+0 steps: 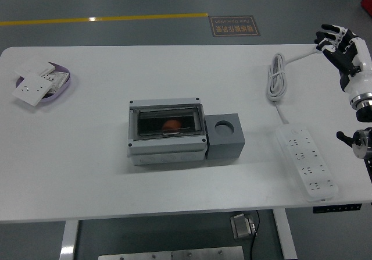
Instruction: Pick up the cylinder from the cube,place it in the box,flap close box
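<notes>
A grey box (167,132) with a clear lid lying shut sits at the table's middle. Through the lid an orange cylinder (171,124) shows inside. Touching the box's right side stands a grey cube (226,136) with an empty round hole in its top. My right hand (340,46) hovers over the table's far right edge, fingers spread and holding nothing, well away from the box. The left arm is out of the picture.
A white power strip (306,162) lies at the right with its coiled cable (276,77) behind it. At the far left a purple dish (62,75) holds white wall sockets (32,88). A person is not seen.
</notes>
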Available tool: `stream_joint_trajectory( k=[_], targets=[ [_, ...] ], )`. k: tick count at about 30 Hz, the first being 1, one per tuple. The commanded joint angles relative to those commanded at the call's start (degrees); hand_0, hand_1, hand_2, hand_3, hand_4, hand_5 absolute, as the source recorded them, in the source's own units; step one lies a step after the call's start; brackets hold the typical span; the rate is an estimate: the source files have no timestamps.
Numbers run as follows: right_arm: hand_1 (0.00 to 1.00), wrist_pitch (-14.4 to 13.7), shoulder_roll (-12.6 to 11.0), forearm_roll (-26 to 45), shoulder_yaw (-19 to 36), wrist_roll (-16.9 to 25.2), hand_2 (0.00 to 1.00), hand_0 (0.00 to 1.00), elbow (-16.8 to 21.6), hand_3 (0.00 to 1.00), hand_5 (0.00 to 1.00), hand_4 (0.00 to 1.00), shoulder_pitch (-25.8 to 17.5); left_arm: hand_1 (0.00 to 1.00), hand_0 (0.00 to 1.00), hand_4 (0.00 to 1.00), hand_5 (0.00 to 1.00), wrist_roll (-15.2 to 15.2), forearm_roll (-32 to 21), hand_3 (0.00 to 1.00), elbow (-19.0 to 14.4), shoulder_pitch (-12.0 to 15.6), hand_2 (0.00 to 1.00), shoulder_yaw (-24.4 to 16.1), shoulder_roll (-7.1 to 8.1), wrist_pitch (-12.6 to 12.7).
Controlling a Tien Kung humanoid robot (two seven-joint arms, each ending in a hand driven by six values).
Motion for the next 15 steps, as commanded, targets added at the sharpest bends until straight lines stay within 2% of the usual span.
stream_joint_trajectory(
  k=[6,15],
  targets=[
    [0.640,0.06,0.08,0.14,-0.03,-0.08,0.652,0.685,0.06,0.662,0.277,0.716,-0.04,0.613,0.568,0.703,0.219,0.14,0.20,0.591,0.01,0.19,0.574,-0.23,-0.20,-0.02],
    [0.639,-1.66,-0.17,1.24,0.81,-0.74,0.652,0.685,0.36,0.663,0.274,0.716,-0.38,0.613,0.568,0.702,0.220,-0.23,-0.55,0.590,0.06,-0.03,0.574,0.47,-0.44,-0.06]
  ],
)
